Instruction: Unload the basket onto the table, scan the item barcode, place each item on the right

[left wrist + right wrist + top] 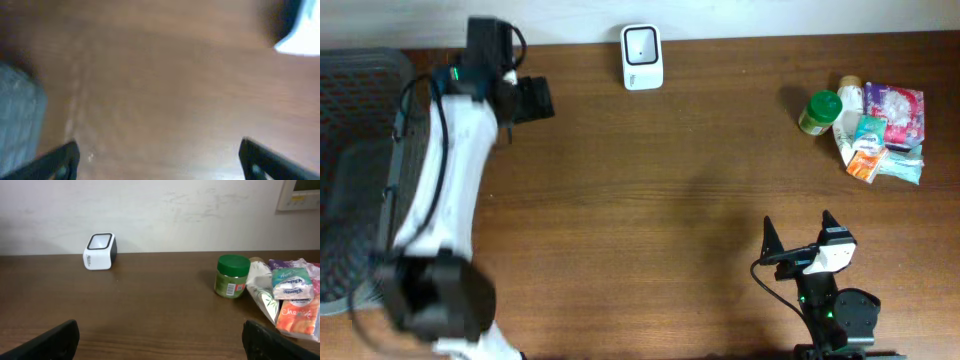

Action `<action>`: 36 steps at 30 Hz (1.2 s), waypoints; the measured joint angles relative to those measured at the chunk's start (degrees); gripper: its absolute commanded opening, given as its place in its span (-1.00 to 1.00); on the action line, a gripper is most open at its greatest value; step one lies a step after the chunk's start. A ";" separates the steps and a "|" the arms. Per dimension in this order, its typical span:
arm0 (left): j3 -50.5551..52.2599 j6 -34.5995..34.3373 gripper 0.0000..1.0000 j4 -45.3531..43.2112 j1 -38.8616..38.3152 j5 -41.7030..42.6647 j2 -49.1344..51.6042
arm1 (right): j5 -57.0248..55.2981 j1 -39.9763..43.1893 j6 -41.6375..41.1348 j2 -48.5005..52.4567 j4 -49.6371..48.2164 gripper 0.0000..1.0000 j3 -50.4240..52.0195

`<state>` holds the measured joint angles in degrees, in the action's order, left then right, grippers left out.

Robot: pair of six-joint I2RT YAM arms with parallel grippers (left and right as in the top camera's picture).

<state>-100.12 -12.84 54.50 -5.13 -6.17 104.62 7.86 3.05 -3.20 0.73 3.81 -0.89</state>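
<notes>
Wooden table (650, 190), mostly bare brown top. White scanner (642, 57) at far edge, near middle. Left arm (445, 170), white, stretched up along left side, its black gripper (542, 100) over table, left of scanner, nothing in it as far as I can see. Right gripper (800, 230) low at near edge, fingers spread, empty. Far right: green-lid jar (819, 111) touching pile of packets (885, 130). Grey mesh thing (350, 110) at left edge, blurry.

A brown wooden table (650, 200) carries a small white barcode scanner (642, 57) at its far edge. Toward the right, a green-lidded jar (819, 112) stands just beside a heap of colourful packets (885, 130).
</notes>
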 measured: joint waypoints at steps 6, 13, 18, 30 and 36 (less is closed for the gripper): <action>39.82 3.65 0.98 -26.56 -4.92 0.66 -34.05 | 0.00 0.04 0.00 -0.15 -0.02 0.97 0.04; 61.00 4.11 0.98 -26.93 -5.05 -0.24 -57.13 | 0.00 0.04 0.00 -0.15 -0.02 0.97 0.04; 71.47 4.28 0.98 -29.07 -5.05 -1.36 -68.48 | 0.00 0.04 -0.02 -0.15 -0.04 0.97 0.04; 99.12 4.31 0.98 -50.42 -1.44 -3.63 -96.28 | 0.00 0.09 -0.02 -0.15 -0.04 0.97 0.04; 99.16 13.18 0.98 -49.94 1.95 1.79 -102.03 | 0.00 0.09 -0.02 -0.15 -0.04 0.97 0.04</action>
<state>-0.95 0.34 4.56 -3.18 -4.38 2.59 7.86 3.14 -3.22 0.58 3.77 -0.84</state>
